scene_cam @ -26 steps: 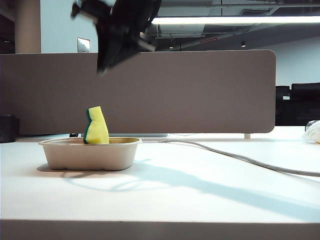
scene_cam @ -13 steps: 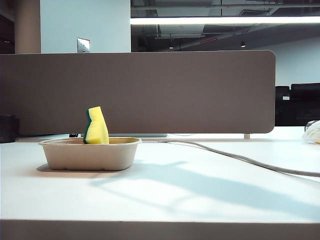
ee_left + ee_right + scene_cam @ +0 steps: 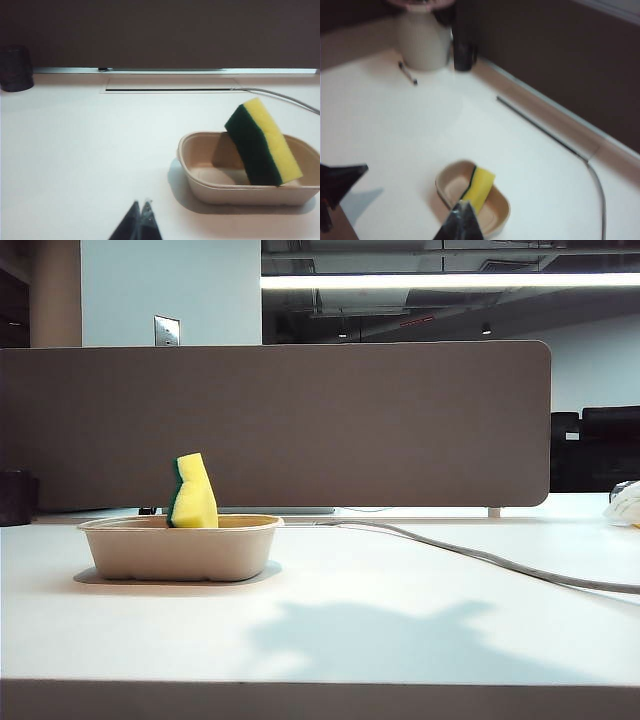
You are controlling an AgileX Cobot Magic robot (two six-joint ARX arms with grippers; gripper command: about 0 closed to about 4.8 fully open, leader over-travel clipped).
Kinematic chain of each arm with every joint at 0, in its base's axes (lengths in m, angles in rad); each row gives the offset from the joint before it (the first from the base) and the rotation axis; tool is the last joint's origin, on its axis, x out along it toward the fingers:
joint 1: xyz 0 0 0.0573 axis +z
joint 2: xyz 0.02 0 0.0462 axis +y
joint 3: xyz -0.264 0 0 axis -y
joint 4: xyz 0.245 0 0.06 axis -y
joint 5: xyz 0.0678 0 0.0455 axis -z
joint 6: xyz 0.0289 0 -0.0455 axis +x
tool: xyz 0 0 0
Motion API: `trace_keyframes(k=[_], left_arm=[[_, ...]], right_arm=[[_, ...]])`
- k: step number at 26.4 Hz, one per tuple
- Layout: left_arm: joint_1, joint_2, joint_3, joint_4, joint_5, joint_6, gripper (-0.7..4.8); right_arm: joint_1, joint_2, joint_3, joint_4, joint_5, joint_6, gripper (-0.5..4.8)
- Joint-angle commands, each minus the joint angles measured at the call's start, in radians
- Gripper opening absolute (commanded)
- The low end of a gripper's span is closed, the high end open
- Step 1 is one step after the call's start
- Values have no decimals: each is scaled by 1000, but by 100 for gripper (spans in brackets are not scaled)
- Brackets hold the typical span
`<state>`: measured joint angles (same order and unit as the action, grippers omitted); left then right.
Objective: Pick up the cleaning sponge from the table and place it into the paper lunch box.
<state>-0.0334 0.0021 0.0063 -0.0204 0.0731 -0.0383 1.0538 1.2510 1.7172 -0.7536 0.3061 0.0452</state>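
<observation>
- Sponge point(image 3: 193, 492) leans on end inside the paper lunch box point(image 3: 180, 550), long axis tilted against its wall
- right gripper point(image 3: 461, 220) high above it, jaws closed, empty
- left gripper point(image 3: 139, 222) beside box, low, closed, empty

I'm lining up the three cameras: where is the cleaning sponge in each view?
Exterior: cleaning sponge at left, standing on end in the paper lunch box.
Left wrist: at right, leaning on the box wall.
Right wrist: low centre, in the box.
Shared landmark: the grey cable.

A ceiling strip light point(image 3: 450, 280) brightens the table point(image 3: 400, 580), casting soft shadows; the right wrist view is blurred.
</observation>
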Motion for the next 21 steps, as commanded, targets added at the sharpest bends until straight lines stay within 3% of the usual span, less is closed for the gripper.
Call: trace_keyframes(k=[1,9,21], left_arm=[[5,0,1,6,10,1,-5],[5,0,1,6,10,1,-5],[5,0,1,6,10,1,-5]], right_arm=[[40,-116,-119,98,66,10,-2],[75,-361,-406,216,145,37,0],[75,-441,-478,-34,145,37,-1]])
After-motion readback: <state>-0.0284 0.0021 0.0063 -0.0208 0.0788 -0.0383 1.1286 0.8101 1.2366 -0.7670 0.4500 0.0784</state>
